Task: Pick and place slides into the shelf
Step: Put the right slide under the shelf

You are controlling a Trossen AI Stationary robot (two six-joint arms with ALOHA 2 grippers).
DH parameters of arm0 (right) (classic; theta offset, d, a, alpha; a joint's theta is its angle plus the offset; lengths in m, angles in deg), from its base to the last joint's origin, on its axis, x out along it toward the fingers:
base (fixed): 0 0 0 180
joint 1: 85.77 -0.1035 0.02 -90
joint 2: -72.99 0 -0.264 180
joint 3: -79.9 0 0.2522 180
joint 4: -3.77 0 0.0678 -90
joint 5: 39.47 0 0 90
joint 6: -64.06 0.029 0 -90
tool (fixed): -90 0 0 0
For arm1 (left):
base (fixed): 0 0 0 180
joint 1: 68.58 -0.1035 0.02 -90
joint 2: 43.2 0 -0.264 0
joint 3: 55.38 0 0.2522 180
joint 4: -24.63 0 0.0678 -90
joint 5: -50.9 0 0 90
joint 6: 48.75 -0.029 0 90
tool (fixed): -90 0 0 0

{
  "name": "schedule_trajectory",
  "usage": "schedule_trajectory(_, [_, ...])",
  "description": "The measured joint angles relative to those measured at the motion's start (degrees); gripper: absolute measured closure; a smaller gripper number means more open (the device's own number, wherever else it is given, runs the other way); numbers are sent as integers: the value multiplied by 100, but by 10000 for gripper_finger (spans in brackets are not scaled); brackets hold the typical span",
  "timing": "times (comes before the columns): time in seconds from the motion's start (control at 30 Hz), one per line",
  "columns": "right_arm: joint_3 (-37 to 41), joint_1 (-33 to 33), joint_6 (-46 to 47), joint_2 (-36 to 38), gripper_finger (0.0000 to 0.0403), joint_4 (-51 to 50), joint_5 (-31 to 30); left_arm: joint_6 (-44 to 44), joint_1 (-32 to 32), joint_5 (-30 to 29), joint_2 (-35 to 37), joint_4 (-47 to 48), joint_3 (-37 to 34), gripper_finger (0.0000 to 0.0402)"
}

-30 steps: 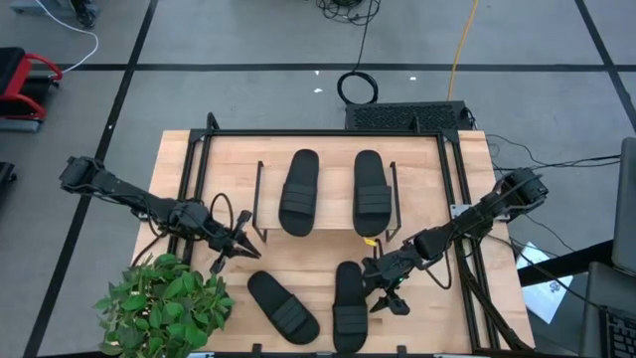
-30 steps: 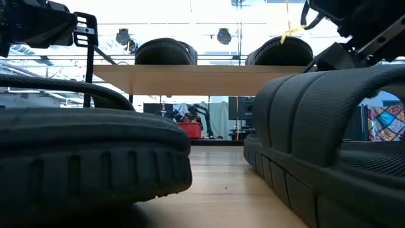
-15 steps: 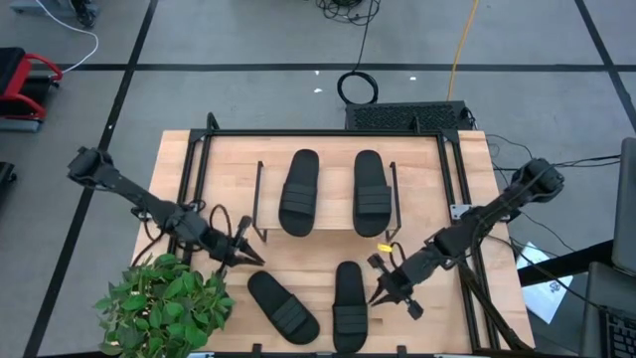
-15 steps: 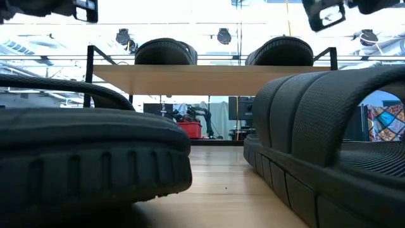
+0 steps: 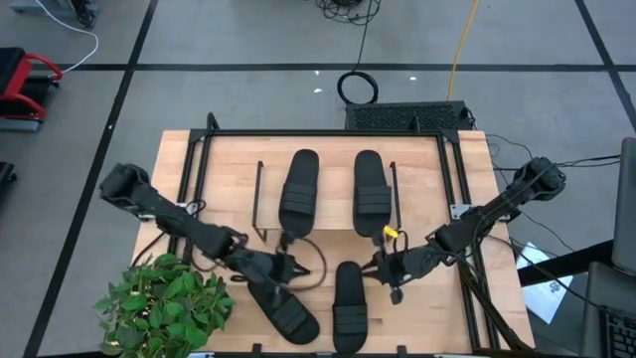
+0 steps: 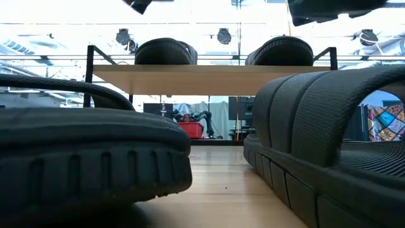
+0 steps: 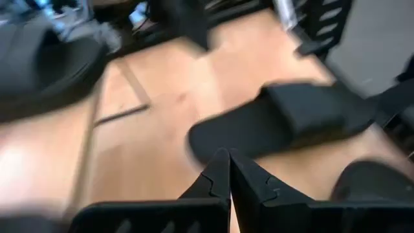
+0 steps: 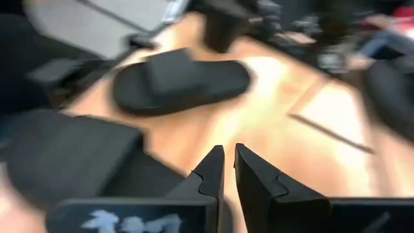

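Note:
Two black slides (image 5: 298,192) (image 5: 371,192) lie sole-down on the wooden top of the shelf (image 5: 333,227). Two more rest on the table in front of it, a left slide (image 5: 281,303) lying aslant and a right slide (image 5: 350,306). My left gripper (image 5: 301,268) is shut and hovers over the far end of the left slide. In the left wrist view its fingers (image 7: 228,155) point across at the right slide (image 7: 291,116). My right gripper (image 5: 381,267) hangs shut, just right of the right slide's far end. Neither gripper holds anything.
A potted plant (image 5: 164,303) stands at the table's near left corner, beside the left arm. A black metal frame (image 5: 323,132) runs around the table. Bare wood lies between the shelf's front and the two table slides. The low view is filled by those slides (image 6: 88,152) (image 6: 329,126).
My left gripper has swung from beside the plant toward the table's middle and risen, ending over the left table slide. My right gripper has shut, rolled about its own axis and lifted away from the right table slide. All the slides have stayed put.

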Motion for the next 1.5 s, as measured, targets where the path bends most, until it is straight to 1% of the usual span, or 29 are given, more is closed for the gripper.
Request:
schedule_trajectory(0.03, [0, -26, -30, 58, 379, 10, -258, 0, 11, 41, -168, -20, 195, 395])
schedule_trajectory(0.1, [0, -61, -55, 215, 387, 17, -576, 44, 54, 10, -492, -10, 557, 398])
schedule_trajectory(0.23, [0, -164, -175, 635, 400, 17, -945, 336, 92, -125, -1194, 196, 1322, 398])
schedule_trajectory(0.47, [0, -329, -226, 1195, 400, -257, -1689, 681, 111, -271, -2518, 540, 2422, 400])
schedule_trajectory(0.57, [0, -405, -95, 1310, 402, -432, -1885, 820, 197, -285, -3005, 623, 2892, 397])
schedule_trajectory(0.63, [10, -453, -22, 1330, 402, -513, -1902, 864, 283, -292, -3296, 735, 3243, 400])
schedule_trajectory(0.7, [82, -519, -11, 1331, 402, -445, -1899, 879, 370, -454, -3519, 1025, 3633, 400])
schedule_trajectory(0.77, [152, -569, -29, 1328, 402, -450, -1901, 969, 457, -622, -3664, 1421, 4033, 395])
schedule_trajectory(0.9, [203, -625, -26, 1330, 402, -443, -1903, 1207, 580, -540, -3786, 1955, 4637, 378])
schedule_trajectory(1.0, [205, -632, -26, 1330, 402, -427, -1903, 1053, 701, -550, -3872, 1964, 4795, 352])
schedule_trajectory(1.1, [205, -633, -26, 1332, 402, -446, -1903, 842, 818, -626, -3893, 1974, 4785, 310])
schedule_trajectory(1.2, [208, -633, -34, 1332, 403, -450, -1903, 772, 883, -545, -3891, 1866, 4713, 256])
schedule_trajectory(1.3, [208, -633, -37, 1332, 403, -450, -1901, 487, 945, -498, -3891, 1721, 4594, 195])
schedule_trajectory(1.4, [208, -631, -33, 1332, 403, -450, -1899, 449, 974, -620, -3891, 1592, 4489, 142])
schedule_trajectory(1.5, [208, -631, -12, 1332, 403, -450, -1896, 367, 945, -696, -3891, 1541, 4369, 98])
